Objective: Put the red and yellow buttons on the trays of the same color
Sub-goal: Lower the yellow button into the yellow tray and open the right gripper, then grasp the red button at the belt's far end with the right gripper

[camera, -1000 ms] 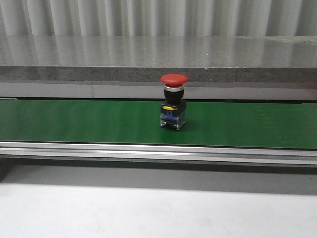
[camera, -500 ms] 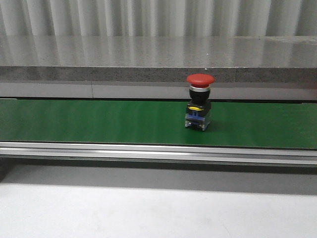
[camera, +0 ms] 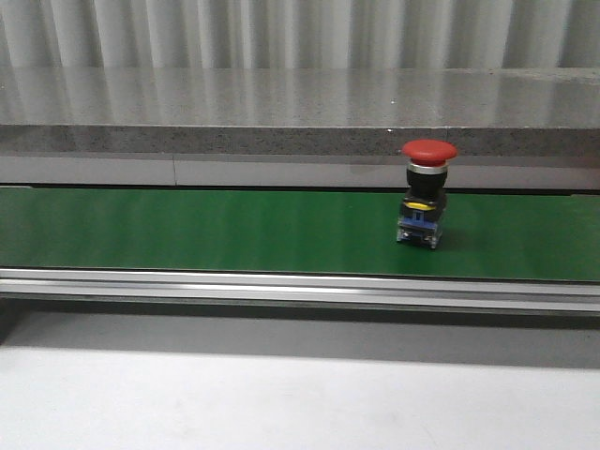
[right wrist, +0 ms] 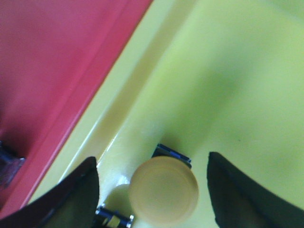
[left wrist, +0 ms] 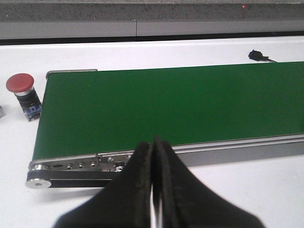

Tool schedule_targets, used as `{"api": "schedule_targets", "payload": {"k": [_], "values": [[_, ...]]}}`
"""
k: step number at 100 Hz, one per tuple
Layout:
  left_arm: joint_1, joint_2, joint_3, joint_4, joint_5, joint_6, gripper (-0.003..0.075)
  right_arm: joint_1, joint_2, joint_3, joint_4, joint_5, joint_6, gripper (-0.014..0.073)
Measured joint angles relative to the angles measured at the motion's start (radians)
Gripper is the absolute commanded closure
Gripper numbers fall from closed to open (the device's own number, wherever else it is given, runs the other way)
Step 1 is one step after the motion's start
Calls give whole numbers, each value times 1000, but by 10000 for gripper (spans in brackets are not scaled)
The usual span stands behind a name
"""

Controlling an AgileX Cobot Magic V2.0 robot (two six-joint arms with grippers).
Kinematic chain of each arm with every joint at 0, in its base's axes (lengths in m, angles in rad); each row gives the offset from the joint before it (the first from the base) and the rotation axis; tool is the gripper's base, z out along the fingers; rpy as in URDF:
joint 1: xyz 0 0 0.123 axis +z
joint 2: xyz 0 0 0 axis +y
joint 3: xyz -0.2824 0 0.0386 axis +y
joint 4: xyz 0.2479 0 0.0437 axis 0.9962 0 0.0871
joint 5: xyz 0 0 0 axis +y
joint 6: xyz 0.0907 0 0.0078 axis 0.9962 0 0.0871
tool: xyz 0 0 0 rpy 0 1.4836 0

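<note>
Our right gripper (right wrist: 154, 185) is spread open around a yellow button (right wrist: 164, 190) standing in the yellow tray (right wrist: 237, 71); the left gripper (left wrist: 153, 190) is clenched, empty. The red button (camera: 427, 192) rides the belt (camera: 187, 230) unattended and may fall off its end.

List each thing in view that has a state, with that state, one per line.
red button: upright on the green belt, untouched.
second red button: upright on the white table, off the belt's end.
yellow button: in the yellow tray, between the open fingers.
yellow tray: holds the yellow button.
red tray: beside the yellow tray; contents unclear.
left gripper: shut, empty.
right gripper: open around the yellow button.
</note>
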Motion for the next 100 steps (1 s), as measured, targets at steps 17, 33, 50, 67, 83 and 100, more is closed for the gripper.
{"api": "schedule_targets", "payload": {"k": [17, 33, 50, 67, 83, 100], "values": [[0, 0, 0, 0, 0, 0, 741, 12, -132, 0, 0, 98, -8, 102], [0, 0, 0, 0, 0, 0, 741, 74, -247, 0, 0, 197, -56, 102], [0, 0, 0, 0, 0, 0, 741, 184, -324, 0, 0, 273, -87, 102], [0, 0, 0, 0, 0, 0, 741, 309, -368, 0, 0, 346, -116, 102], [0, 0, 0, 0, 0, 0, 741, 419, -387, 0, 31, 407, -190, 102], [0, 0, 0, 0, 0, 0, 741, 502, -389, 0, 152, 454, -328, 102]]}}
